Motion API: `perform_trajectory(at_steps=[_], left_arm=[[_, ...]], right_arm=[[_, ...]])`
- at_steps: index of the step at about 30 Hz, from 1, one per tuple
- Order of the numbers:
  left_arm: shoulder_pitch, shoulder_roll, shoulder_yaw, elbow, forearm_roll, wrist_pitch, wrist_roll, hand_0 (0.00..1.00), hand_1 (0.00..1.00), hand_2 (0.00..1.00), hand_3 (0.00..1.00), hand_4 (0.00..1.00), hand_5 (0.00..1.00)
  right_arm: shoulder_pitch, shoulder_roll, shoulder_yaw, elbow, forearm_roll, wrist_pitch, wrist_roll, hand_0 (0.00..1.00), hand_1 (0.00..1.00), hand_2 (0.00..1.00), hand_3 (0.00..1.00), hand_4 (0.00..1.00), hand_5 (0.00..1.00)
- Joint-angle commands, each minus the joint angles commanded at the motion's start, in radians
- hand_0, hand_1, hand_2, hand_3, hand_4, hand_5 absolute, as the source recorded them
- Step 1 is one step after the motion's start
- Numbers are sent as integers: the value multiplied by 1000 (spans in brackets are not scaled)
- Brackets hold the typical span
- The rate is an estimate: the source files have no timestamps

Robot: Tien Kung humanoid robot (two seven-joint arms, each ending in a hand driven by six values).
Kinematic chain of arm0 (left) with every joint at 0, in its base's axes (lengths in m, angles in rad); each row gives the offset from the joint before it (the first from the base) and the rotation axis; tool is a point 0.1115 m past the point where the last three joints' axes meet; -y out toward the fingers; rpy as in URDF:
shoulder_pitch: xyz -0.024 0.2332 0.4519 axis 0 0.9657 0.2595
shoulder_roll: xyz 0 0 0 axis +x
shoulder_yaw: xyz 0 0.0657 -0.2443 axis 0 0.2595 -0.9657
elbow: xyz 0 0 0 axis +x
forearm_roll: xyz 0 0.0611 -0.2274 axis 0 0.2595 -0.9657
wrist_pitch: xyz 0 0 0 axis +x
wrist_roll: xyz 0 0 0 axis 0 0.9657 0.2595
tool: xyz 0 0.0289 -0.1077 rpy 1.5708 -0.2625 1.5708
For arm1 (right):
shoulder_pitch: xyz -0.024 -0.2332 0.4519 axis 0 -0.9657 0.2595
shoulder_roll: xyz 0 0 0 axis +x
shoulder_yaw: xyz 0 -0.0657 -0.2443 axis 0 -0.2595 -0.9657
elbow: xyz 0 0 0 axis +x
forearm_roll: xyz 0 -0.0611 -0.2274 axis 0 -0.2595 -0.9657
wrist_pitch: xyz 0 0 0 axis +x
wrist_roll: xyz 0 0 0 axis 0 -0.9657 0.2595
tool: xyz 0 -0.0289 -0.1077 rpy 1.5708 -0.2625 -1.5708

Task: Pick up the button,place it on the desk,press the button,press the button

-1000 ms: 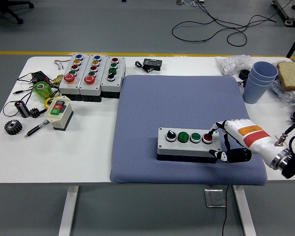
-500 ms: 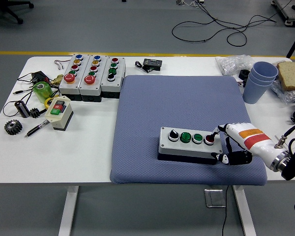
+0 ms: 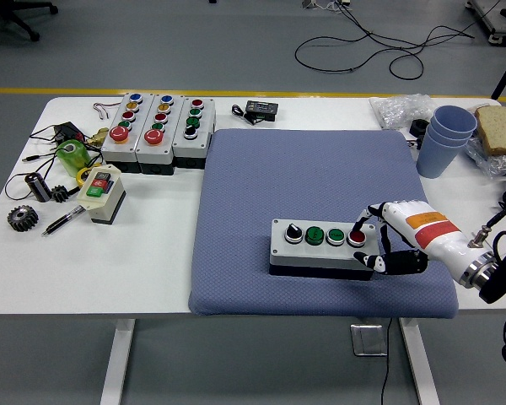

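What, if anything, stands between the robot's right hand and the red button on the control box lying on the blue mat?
Nothing visible does. The right hand is at the box's right end, a fingertip at the red button on the control box.

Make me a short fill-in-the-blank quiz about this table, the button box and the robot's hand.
1. The button box lies on a ____ mat.
2. The right hand has a fingertip at the box's ____ button.
3. Between that button and the black knob sit two ____ buttons.
4. The stacked cups are ____.

Missing words: blue; red; green; blue
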Motion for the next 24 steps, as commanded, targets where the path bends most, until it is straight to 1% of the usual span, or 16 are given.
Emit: perform_trajectory(at_steps=[8,15,24], left_arm=[[-2,1,8,0,-5,2,-2,446,591,742,728,488,808],[-4,2,12,0,-8,3,-3,445,589,740,727,489,808],[-4,3,14,0,-6,1,0,444,588,737,727,488,809]], right_arm=[[29,32,-27,-22,-4,2,-6,2,2,217,584,785,342],[37,39,-44,-26,-3,6,-9,2,2,217,583,785,345],[35,48,-65,-49,-1,9,-14,2,2,218,581,785,347]])
